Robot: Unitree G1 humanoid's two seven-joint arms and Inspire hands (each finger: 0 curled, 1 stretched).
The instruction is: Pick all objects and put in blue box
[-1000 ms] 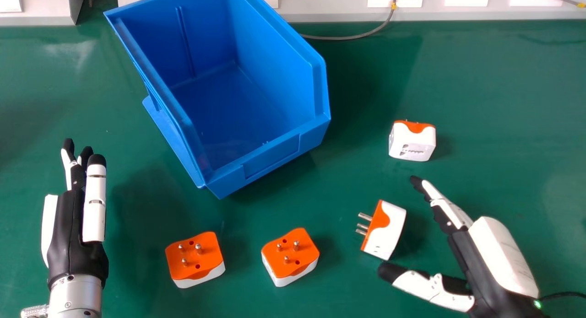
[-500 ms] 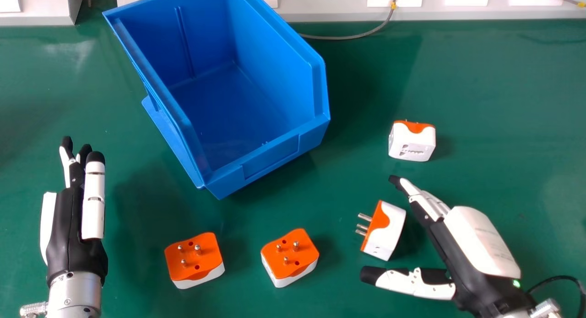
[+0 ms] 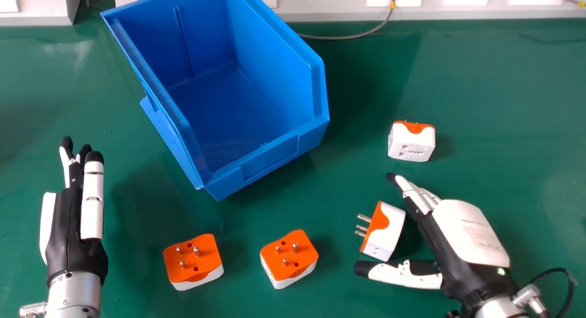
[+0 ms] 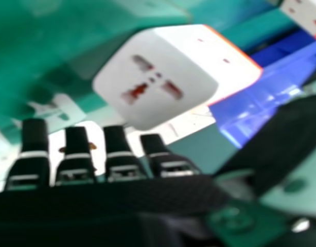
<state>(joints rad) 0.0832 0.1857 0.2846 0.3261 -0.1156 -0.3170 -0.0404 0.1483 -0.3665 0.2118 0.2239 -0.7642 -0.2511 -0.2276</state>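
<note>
My right hand (image 3: 458,245) is open at the lower right, fingers above and thumb below an orange-and-white adapter (image 3: 387,230) lying on its side, pins toward the left. In the right hand view an adapter's white socket face (image 4: 153,82) is close before the hand (image 4: 122,164). Two adapters, left (image 3: 194,261) and right (image 3: 289,257), sit pins up in front of the blue box (image 3: 270,153). Another adapter (image 3: 412,142) stands farther back on the right. My left hand (image 3: 73,217) rests open at the left, holding nothing.
The green table (image 3: 499,103) carries everything. A grey cable (image 3: 348,37) runs along its back edge below a white panel with sockets (image 3: 320,4). A thin black cable (image 3: 570,286) loops beside my right wrist.
My right hand has moved left and turned, bringing its fingers and thumb around the sideways adapter. The adapters and the box have stayed in place, and my left hand has barely shifted.
</note>
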